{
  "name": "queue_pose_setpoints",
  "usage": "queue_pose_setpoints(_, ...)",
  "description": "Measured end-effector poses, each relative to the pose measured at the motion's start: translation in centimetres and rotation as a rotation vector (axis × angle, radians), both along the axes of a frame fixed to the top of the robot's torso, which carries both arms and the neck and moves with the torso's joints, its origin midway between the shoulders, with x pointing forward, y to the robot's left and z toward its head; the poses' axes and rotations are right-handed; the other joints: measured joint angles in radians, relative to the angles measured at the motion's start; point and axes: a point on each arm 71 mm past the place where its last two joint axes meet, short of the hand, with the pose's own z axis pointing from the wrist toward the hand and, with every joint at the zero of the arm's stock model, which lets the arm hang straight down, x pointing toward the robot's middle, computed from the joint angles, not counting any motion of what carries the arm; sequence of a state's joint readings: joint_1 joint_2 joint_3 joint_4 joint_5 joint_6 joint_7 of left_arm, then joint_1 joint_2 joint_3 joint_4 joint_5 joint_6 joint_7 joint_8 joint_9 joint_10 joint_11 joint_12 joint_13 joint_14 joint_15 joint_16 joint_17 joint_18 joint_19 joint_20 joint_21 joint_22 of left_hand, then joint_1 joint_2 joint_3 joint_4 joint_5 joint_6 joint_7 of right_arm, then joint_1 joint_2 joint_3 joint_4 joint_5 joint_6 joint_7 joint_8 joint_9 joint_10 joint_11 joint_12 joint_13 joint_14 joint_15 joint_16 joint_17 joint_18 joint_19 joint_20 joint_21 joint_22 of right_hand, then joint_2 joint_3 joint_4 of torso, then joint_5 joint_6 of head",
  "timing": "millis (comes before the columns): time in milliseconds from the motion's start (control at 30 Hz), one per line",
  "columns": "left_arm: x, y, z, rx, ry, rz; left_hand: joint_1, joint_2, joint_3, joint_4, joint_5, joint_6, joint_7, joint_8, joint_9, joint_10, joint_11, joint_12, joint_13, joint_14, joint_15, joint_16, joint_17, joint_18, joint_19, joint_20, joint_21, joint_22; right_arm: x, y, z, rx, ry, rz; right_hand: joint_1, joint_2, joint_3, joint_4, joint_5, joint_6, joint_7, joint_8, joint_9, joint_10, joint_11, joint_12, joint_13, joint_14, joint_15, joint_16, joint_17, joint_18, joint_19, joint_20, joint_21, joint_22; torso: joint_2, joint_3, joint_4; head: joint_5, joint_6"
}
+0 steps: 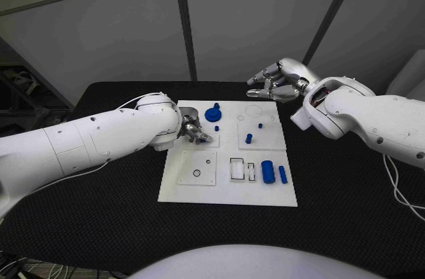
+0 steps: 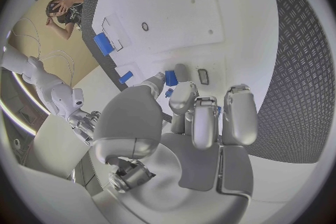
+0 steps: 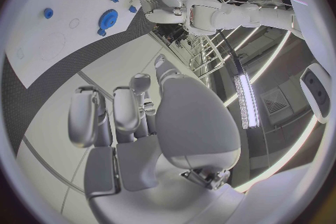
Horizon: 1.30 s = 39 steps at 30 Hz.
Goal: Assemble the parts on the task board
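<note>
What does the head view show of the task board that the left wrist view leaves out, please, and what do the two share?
Head view alone: the whole task board, the blue gear near its far edge, and the right hand raised beyond that edge. Left wrist view alone: the inner side of the left hand, with a small blue part at its fingertips. Both share the white board, the left hand over it, and the blue cylinder beside the blue bar.

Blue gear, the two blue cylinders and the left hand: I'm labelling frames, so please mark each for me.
blue gear (image 1: 214, 114), head view, centre of its toothed disc.
blue cylinders (image 1: 268, 170), head view, middle of the thicker one.
left hand (image 1: 194, 131), head view, on the fingers over the board.
</note>
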<state>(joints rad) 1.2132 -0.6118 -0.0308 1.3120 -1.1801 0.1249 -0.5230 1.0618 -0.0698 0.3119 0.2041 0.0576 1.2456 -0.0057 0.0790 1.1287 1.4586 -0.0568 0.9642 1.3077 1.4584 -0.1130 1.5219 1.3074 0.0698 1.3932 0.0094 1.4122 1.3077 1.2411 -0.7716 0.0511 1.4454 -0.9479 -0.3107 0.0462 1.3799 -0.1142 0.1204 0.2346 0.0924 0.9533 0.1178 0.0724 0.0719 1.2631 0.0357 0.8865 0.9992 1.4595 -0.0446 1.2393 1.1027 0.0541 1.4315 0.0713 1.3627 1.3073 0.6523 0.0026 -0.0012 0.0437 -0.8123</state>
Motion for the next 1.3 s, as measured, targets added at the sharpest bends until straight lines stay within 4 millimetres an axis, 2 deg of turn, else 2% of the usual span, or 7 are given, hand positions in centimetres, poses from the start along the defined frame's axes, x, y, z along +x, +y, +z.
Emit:
queue_pose_setpoints(500, 0.2, 0.4, 0.5, -0.016, -0.008, 0.015, 0.001, -0.001, -0.018, 0.032, 0.0, 0.003, 0.004, 0.0, 0.003, 0.003, -0.004, 0.0, 0.0, 0.0, 0.0, 0.0, 0.0, 0.0, 0.004, -0.004, 0.0, 0.0, 0.0, 0.0, 0.0, 0.0, 0.0, -0.001, 0.0, 0.0, 0.0, 0.0, 0.0, 0.0, 0.0, 0.0, 0.0, 0.0, 0.0, 0.0, 0.0, 0.0, 0.0, 0.0, 0.0, 0.0, 0.0, 0.0, 0.0, 0.0, 0.0, -0.0001, 0.0012, 0.002, -0.001)
queue_pose_setpoints(1033, 0.5, 0.7, 1.2, -0.025, -0.02, 0.032, 0.006, -0.005, -0.028, 0.047, -0.004, 0.003, 0.004, -0.004, 0.004, 0.003, -0.004, 0.004, 0.0, 0.0, 0.0, 0.0, 0.0, 0.0, 0.004, -0.004, 0.0, 0.0, 0.0, -0.1, 0.0, -0.001, 0.0, -0.002, -0.004, -0.004, -0.003, 0.003, 0.0, 0.0, 0.0, 0.0, 0.0, 0.0, 0.0, 0.0, 0.0, 0.0, 0.0, 0.0, 0.0, 0.0, 0.0, 0.0, 0.0, 0.0, 0.0, 0.0001, 0.0004, 0.006, -0.001)
queue_pose_setpoints(1300, 0.6, 0.8, 1.2, -0.022, -0.016, 0.033, 0.019, -0.018, -0.036, 0.056, -0.004, 0.003, 0.004, -0.004, 0.005, 0.003, -0.004, 0.004, 0.0, 0.0, 0.0, 0.0, 0.0, 0.0, 0.004, -0.004, -0.004, 0.0, 0.0, -0.1, 0.0, -0.001, 0.001, -0.003, -0.008, 0.0, -0.003, 0.003, 0.0, 0.0, 0.0, 0.0, 0.0, 0.0, 0.0, 0.0, 0.0, 0.0, 0.0, 0.0, 0.0, 0.0, 0.0, 0.0, 0.0, 0.0, 0.0, 0.0005, -0.0004, 0.006, -0.002)
